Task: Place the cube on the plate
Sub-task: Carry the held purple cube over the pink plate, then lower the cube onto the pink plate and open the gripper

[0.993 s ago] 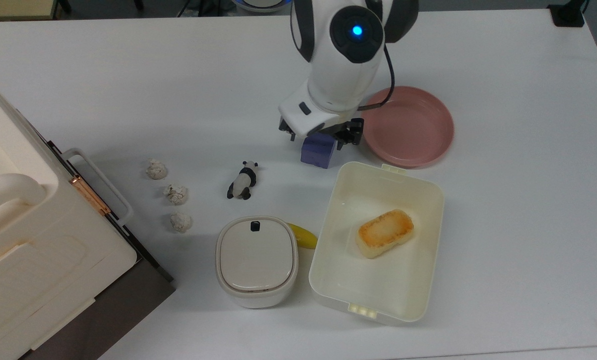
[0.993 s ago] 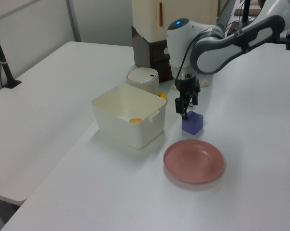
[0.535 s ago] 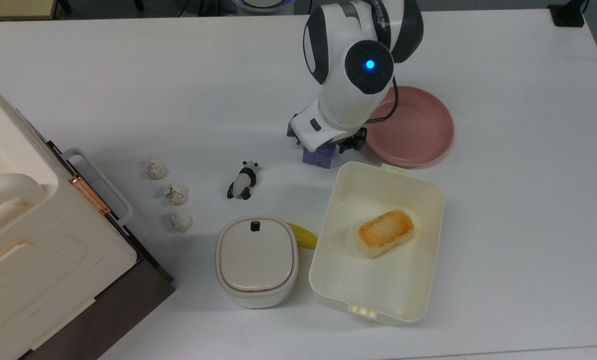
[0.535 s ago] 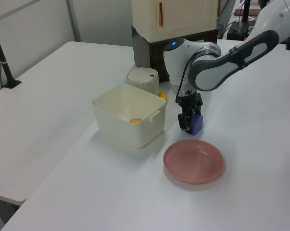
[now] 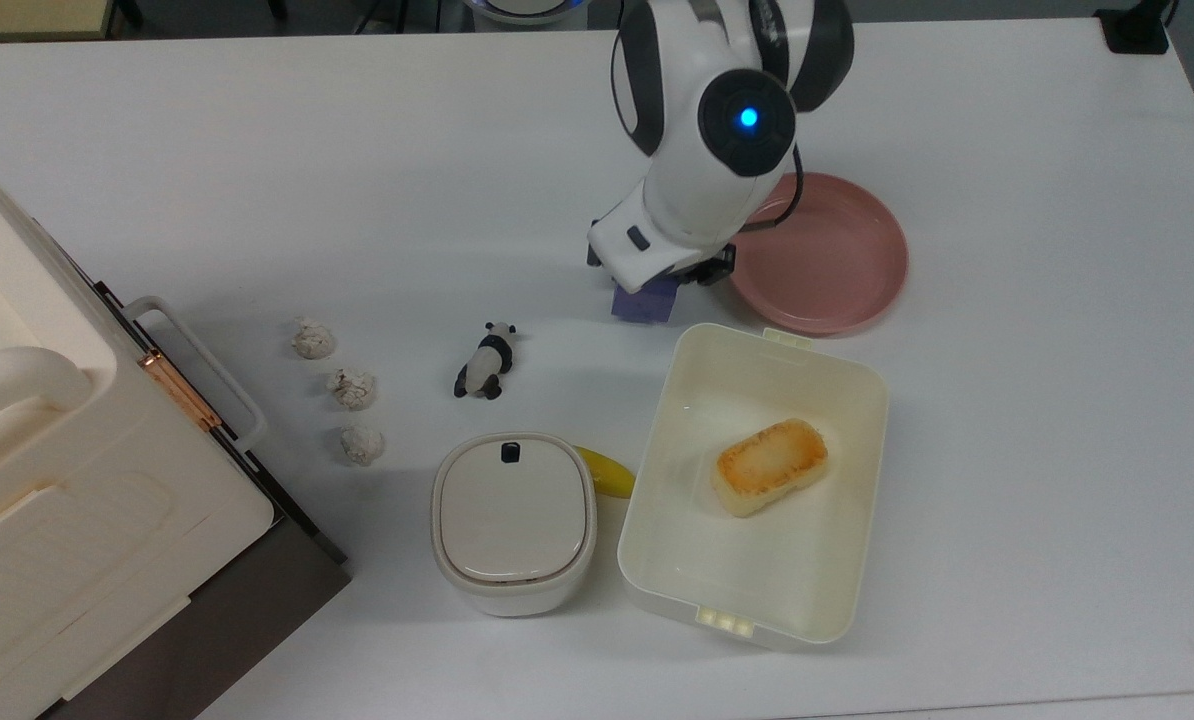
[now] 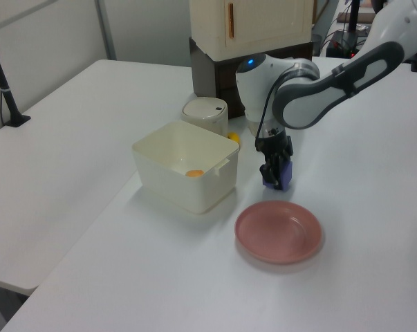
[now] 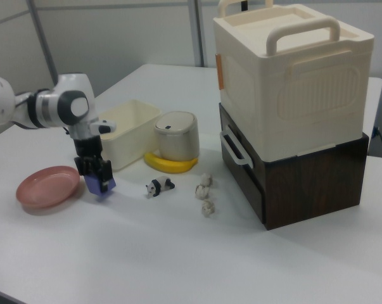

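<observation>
Cube (image 6: 283, 175) clamped between tool (image 6: 274, 173) fingers, beside plate (image 6: 279, 232)

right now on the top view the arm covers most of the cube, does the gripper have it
Observer: Yes. In the right view the gripper is closed on the cube, with a finger on either side.
Operator: is it sitting flat
Observer: No. The right view shows it tilted, one corner pointing down at the table.
Operator: anything on the bit of the plate under the arm
Observer: No. The left view shows the whole plate, and it is bare.
</observation>
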### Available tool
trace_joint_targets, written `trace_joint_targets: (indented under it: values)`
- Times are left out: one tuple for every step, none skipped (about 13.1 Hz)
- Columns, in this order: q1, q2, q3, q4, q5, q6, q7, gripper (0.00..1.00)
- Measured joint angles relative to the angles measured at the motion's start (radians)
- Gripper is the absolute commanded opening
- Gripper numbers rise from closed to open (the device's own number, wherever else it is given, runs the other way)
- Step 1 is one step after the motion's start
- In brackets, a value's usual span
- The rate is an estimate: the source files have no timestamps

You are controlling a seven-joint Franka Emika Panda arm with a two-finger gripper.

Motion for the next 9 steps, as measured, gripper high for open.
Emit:
trace_joint_targets:
  values:
    - [0.009,-0.020,0.001,0.002,0.003,-0.015,-0.006,0.24]
    - [0.023,-0.045,0.001,0.004,0.007,-0.027,-0.008,0.25]
    - [0.040,-0.071,0.002,0.004,0.010,-0.043,-0.009,0.31]
    - [0.061,-0.095,0.002,0.005,0.010,-0.060,-0.009,0.41]
    - [0.097,-0.120,0.004,0.005,0.012,-0.076,-0.009,0.54]
    - [0.121,-0.126,0.005,0.004,0.013,-0.077,-0.008,0.69]
    - [0.150,-0.124,0.006,0.003,0.014,-0.077,-0.003,0.99]
    - [0.192,-0.115,0.007,0.000,0.014,-0.077,0.024,1.00]
    - [0.215,-0.105,0.007,-0.001,0.014,-0.077,0.046,1.00]
